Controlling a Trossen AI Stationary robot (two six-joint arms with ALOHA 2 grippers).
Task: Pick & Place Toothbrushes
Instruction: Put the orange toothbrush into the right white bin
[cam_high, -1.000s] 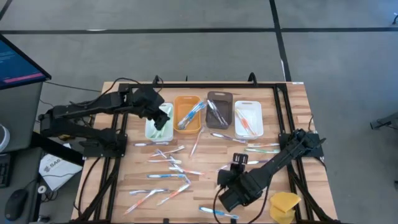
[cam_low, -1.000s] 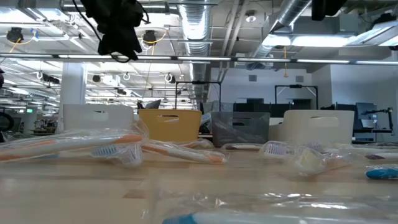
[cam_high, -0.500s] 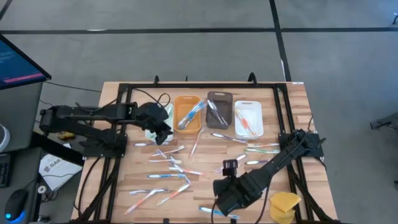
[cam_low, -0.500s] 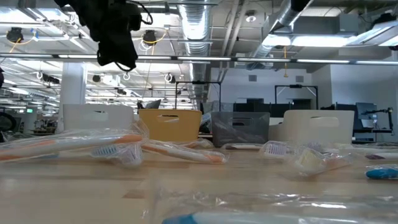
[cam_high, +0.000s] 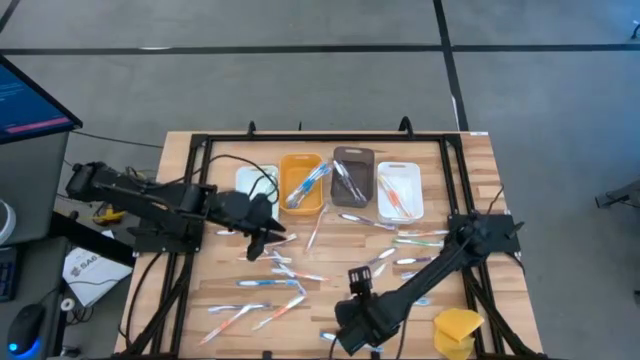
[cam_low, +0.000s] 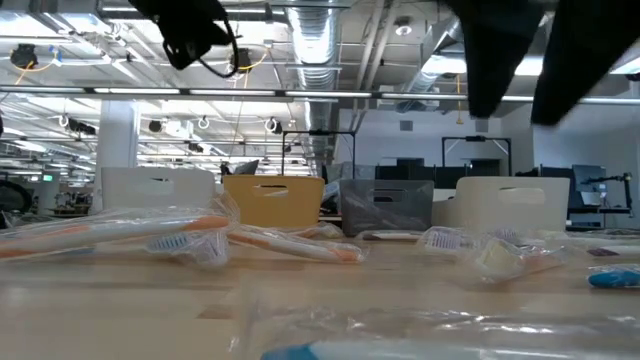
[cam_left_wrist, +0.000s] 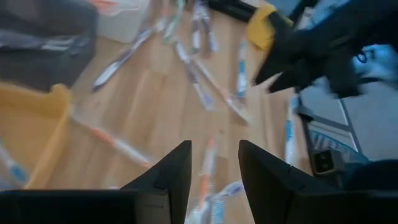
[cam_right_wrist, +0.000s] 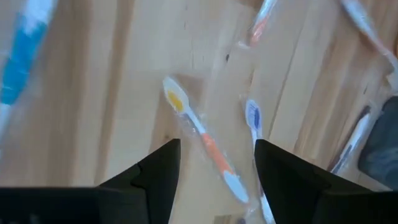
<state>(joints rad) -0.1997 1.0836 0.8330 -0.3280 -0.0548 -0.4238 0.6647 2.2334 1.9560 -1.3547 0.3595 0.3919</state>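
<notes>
Several wrapped toothbrushes (cam_high: 277, 271) lie flat and scattered on the wooden table, and more lie in the bins. My left gripper (cam_high: 265, 238) hovers open above the scattered ones, just on the near side of the leftmost bin (cam_high: 250, 184). Its wrist view shows the open fingers (cam_left_wrist: 214, 144) over an orange-and-white toothbrush (cam_left_wrist: 207, 163). My right gripper (cam_high: 346, 318) hangs open near the table's near edge. In its wrist view (cam_right_wrist: 217, 143) an orange-handled toothbrush (cam_right_wrist: 202, 143) lies on the wood below the gap. Neither gripper holds anything.
Four bins stand in a row at the far side: pale (cam_high: 250, 184), orange (cam_high: 300, 183), dark grey (cam_high: 352, 177) and white (cam_high: 399, 190). A yellow sponge-like lump (cam_high: 458, 331) sits at the near right corner. Black frame rails (cam_high: 188, 280) run along the table's sides.
My left gripper has come away from above the leftmost bin, moving toward the near edge, over the scattered toothbrushes. My right gripper has moved toward the table's near edge and slightly left. No toothbrush has visibly moved.
</notes>
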